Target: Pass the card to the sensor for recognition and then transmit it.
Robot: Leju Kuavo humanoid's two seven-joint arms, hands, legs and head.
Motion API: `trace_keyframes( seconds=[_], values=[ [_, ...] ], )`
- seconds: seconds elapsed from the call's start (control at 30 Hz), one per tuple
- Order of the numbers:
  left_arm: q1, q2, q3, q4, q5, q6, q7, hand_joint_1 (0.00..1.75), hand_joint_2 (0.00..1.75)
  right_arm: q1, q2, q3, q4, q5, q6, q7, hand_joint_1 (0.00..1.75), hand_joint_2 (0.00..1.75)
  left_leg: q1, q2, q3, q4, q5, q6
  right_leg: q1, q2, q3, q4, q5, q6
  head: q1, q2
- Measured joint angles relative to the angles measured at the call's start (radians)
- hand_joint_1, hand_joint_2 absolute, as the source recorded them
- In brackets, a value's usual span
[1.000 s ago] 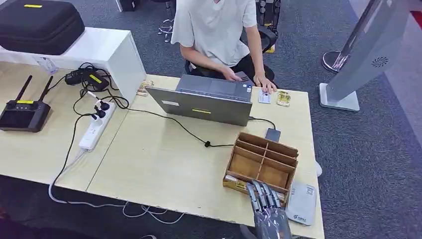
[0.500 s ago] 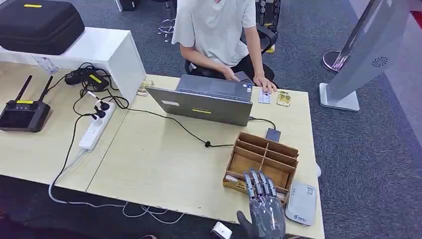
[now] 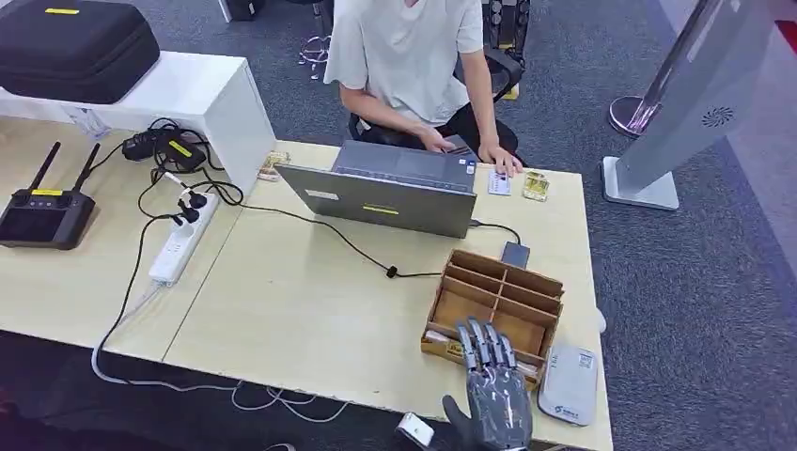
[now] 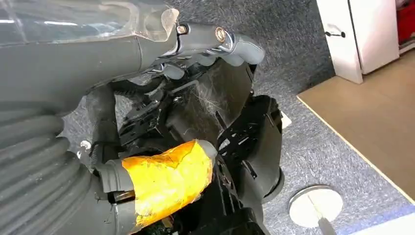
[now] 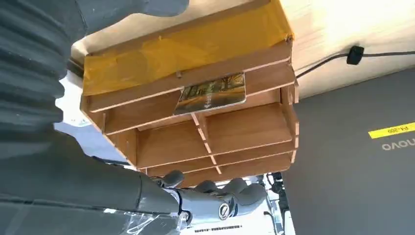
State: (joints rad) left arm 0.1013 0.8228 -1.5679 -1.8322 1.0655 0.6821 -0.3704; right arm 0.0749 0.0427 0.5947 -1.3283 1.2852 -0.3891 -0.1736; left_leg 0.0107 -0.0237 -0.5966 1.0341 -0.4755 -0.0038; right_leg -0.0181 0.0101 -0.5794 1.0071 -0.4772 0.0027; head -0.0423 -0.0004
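Note:
A card (image 5: 211,93) printed with a yellow-green picture stands in the front slot of the wooden divider box (image 5: 195,122). In the head view that box (image 3: 526,282) sits near the table's front right corner. My right hand (image 3: 492,393) hovers over the box's front edge with its fingers spread and nothing in them. A flat grey card sensor (image 3: 569,383) lies on the table just right of that hand. My left hand (image 4: 195,41) hangs beside my body above the carpet, fingers stretched out and holding nothing.
An open grey laptop (image 3: 390,193) stands behind the box, with a person (image 3: 414,56) seated at it, one hand by two small cards (image 3: 517,184). A black cable (image 3: 357,249) crosses the table. A power strip (image 3: 179,244) and a black controller (image 3: 42,211) lie left.
My right hand has risen and moved forward over the box's front edge, then drifted slightly left; its thumb and wrist have come into the picture. The person and table items have stayed put.

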Motion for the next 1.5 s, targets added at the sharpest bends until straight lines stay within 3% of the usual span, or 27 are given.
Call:
trace_keyframes(
  seconds=[0.43, 0.63, 0.83, 1.0, 1.13, 1.23, 1.5],
  values=[
    [0.000, -0.014, 0.000, 0.000, 0.000, 0.006, 0.015, 0.00, 1.75, -0.013, 0.017, -0.003, 0.037, -0.003, 0.018, 0.008, 0.00, 1.75, 0.000, 0.000, 0.000, 0.000, 0.000, 0.000, 0.000, 0.000, 0.000, 0.000, 0.000, 0.000, 0.000, 0.000],
    [-0.023, -0.026, 0.000, 0.010, 0.022, -0.041, 0.025, 0.00, 1.75, -0.023, 0.027, -0.011, 0.070, -0.007, 0.016, -0.013, 0.00, 1.75, 0.000, 0.000, 0.000, 0.000, 0.000, 0.000, 0.000, 0.000, 0.000, 0.000, 0.000, 0.000, 0.000, 0.000],
    [-0.038, -0.055, 0.000, 0.018, 0.019, -0.032, 0.045, 0.00, 1.75, -0.024, 0.040, -0.031, 0.090, -0.003, 0.017, -0.014, 0.00, 1.75, 0.000, 0.000, 0.000, 0.000, 0.000, 0.000, 0.000, 0.000, 0.000, 0.000, 0.000, 0.000, 0.000, 0.000],
    [-0.027, -0.052, 0.000, 0.016, 0.005, -0.002, 0.039, 0.00, 1.75, -0.028, 0.050, -0.041, 0.102, 0.005, 0.018, 0.000, 0.00, 1.75, 0.000, 0.000, 0.000, 0.000, 0.000, 0.000, 0.000, 0.000, 0.000, 0.000, 0.000, 0.000, 0.000, 0.000],
    [-0.065, -0.117, 0.000, 0.046, 0.039, -0.028, 0.087, 0.00, 1.75, -0.037, 0.054, -0.056, 0.115, -0.016, 0.018, -0.058, 0.00, 1.75, -0.001, -0.001, 0.000, 0.000, 0.000, 0.001, -0.001, -0.001, 0.001, 0.000, 0.000, 0.000, 0.000, 0.000],
    [-0.090, -0.156, 0.000, 0.084, 0.054, -0.032, 0.097, 0.00, 1.75, -0.040, 0.071, -0.077, 0.126, -0.007, 0.023, -0.062, 0.00, 1.75, -0.001, 0.000, 0.001, 0.000, 0.000, 0.001, -0.001, 0.000, 0.001, 0.000, 0.001, 0.000, 0.000, 0.000],
    [-0.096, -0.171, 0.000, 0.105, 0.054, -0.039, 0.083, 0.00, 1.75, -0.041, 0.087, -0.098, 0.135, 0.015, 0.029, -0.035, 0.00, 1.75, 0.000, 0.000, 0.001, 0.000, 0.000, 0.001, 0.000, 0.000, 0.001, 0.000, 0.001, 0.000, 0.000, 0.000]
  ],
)
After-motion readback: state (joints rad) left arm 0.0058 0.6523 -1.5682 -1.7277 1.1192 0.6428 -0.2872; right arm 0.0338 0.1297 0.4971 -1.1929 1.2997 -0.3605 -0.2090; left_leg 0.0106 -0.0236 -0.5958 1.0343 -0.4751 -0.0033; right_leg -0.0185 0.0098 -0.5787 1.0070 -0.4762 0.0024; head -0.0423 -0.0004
